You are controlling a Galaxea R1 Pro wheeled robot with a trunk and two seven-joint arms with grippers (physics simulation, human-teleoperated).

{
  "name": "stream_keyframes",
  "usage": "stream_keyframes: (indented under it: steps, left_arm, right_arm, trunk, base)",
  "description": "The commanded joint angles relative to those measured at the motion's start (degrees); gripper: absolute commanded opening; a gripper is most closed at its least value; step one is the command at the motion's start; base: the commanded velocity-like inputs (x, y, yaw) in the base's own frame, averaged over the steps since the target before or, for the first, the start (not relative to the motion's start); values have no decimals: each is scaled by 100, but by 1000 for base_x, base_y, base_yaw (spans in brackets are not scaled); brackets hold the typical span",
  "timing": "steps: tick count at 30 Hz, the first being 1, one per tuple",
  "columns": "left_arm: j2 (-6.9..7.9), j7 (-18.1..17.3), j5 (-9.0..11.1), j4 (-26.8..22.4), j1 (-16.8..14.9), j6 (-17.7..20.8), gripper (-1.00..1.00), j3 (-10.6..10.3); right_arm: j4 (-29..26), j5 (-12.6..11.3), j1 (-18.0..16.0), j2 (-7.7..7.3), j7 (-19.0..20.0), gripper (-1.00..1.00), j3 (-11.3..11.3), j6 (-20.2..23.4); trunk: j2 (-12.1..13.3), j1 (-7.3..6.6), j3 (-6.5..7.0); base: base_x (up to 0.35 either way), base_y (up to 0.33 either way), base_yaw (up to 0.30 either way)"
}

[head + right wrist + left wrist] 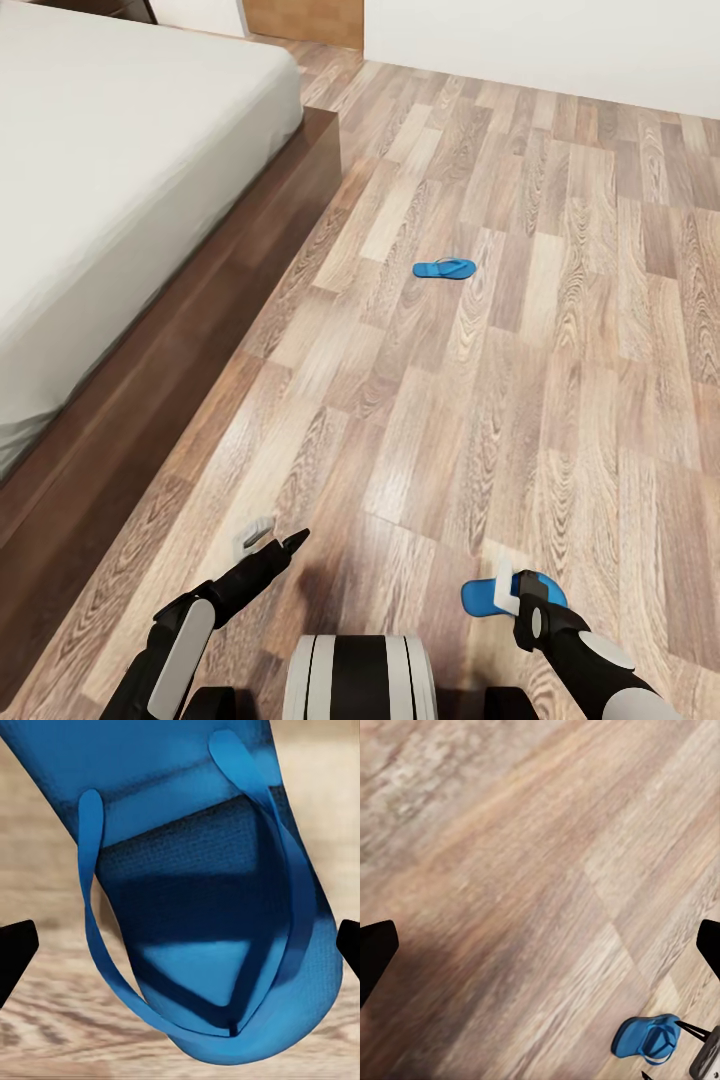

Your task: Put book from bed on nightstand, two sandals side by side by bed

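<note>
Two bright blue sandals are on the wood floor. One sandal (445, 268) lies alone in mid-floor, well right of the bed (120, 200). The other sandal (480, 598) (649, 1039) (202, 870) sits close in front of me, straps up. My right gripper (515, 593) (180, 949) hovers right over it, open, one fingertip on each side of the sole. My left gripper (275, 540) (540, 945) is open above bare floor near the bed frame, holding nothing. The book is out of view, but the edge of a nightstand shows beyond the bed.
The bed's dark wooden frame (200, 340) runs along the left, its grey mattress (110, 170) bare where I can see it. A white wall (540, 40) closes the far side. Wood planks (560, 380) stretch between the two sandals.
</note>
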Motion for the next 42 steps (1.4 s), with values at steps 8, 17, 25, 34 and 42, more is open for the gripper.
stream_keyframes:
  steps: [8,17,25,34,42]
  left_arm:
    - [-7,-16,27,-4,-2,52,100,22]
    - [-7,-16,27,-4,-2,52,100,22]
    - [-7,-16,27,-4,-2,52,100,22]
    - [-7,-16,27,-15,-2,61,100,21]
    - [-7,-16,27,-22,-2,61,100,21]
  right_arm:
    - [-21,41,0,-13,29,-100,35,25]
    - [-22,41,0,-13,29,-100,27,30]
    - [-60,41,0,-13,37,-100,26,30]
    - [-136,41,0,-15,47,-100,26,30]
    - [-136,41,0,-15,47,-100,26,30]
  trunk:
    - [-1,-1,-3]
    - [-1,-1,-3]
    - [-1,-1,-3]
    - [9,-21,174]
    - [20,-42,351]
  base:
    - [0,-16,0]
    - [0,0,0]
    - [0,0,0]
    - [0,0,0]
    - [0,0,0]
